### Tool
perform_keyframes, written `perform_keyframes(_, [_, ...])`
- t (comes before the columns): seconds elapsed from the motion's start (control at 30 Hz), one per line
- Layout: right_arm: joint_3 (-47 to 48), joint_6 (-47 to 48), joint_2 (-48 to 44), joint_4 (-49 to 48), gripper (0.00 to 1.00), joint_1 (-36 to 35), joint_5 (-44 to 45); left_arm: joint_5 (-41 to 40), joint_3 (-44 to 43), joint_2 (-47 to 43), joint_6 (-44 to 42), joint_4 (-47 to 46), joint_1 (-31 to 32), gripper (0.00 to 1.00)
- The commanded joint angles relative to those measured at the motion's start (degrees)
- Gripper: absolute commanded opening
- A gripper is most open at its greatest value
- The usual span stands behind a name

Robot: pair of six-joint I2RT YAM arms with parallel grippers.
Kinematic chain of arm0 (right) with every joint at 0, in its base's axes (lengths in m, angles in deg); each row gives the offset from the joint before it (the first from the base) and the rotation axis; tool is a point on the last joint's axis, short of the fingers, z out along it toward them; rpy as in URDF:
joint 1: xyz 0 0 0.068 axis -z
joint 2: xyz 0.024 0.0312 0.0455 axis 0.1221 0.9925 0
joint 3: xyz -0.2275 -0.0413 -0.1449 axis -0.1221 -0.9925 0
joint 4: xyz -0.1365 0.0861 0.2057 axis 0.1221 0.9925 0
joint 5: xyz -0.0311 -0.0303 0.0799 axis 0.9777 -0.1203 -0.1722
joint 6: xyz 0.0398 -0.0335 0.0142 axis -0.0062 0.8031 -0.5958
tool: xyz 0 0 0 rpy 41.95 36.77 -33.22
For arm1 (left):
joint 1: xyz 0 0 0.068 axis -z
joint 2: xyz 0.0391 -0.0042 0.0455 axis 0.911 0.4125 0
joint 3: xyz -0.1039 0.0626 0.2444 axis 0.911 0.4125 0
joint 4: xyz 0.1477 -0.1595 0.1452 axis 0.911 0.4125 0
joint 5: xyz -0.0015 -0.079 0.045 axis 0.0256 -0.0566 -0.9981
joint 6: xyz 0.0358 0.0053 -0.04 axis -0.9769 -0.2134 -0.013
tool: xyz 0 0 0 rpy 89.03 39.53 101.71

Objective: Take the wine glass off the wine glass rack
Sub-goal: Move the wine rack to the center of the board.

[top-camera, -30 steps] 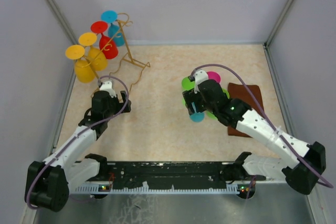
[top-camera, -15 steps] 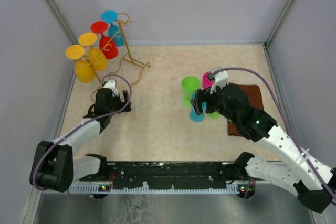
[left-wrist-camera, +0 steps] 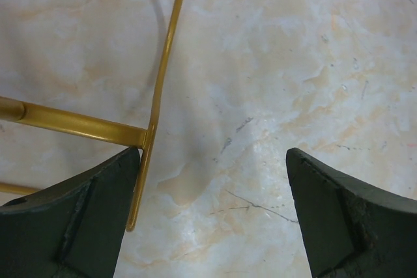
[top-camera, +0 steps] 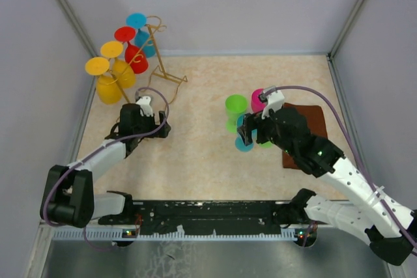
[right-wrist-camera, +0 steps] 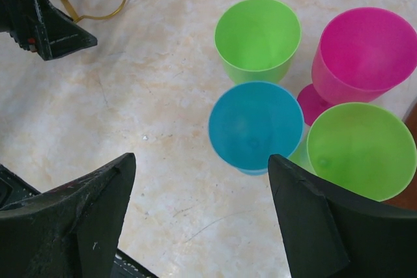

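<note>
A broad stretch of table (top-camera: 195, 154) separates the arms. The rack (top-camera: 158, 63) stands in the far-left corner, its four hanging glasses (top-camera: 107, 89) close to the wall. Only the left wrist view shows the left gripper (left-wrist-camera: 212, 161) spread wide, one finger just beside the rack's base wire. The right gripper (right-wrist-camera: 199, 167), released, hovers over four standing cups (right-wrist-camera: 256, 125).

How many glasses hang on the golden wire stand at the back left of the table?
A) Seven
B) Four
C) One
B: the top view shows four glasses hanging in a row on the wine glass rack: the outer yellow glass, the second yellow glass, the red glass and the blue glass.
</note>
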Motion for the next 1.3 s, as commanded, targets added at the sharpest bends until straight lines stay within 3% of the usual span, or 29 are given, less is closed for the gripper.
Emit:
perform_keyframes(0.0, [0.0,-1.0,-0.6,-1.3,0.83,-0.2,0.1,8.8,-1.6,0.6,-0.6,0.6,0.1,0.97])
perform_keyframes(0.2, [-0.1,-1.3,-0.6,-1.3,0.83,-0.2,0.3,11.1,-2.2,1.6,0.0,0.4,1.7,0.96])
perform_keyframes(0.5, [-0.4,-1.6,-1.3,-0.7,0.83,-0.2,0.9,6.5,-2.4,2.7,0.2,-0.6,5.0,0.97])
perform_keyframes(0.87, [-4.5,-2.3,-3.1,-6.3,0.83,-0.2,-1.5,5.0,-0.2,1.3,-0.9,-7.9,5.8,0.99])
perform_keyframes(1.27, [-3.3,-0.6,-2.8,-4.9,0.85,-0.2,-1.8,7.2,2.2,3.3,2.3,-13.7,6.7,0.98])
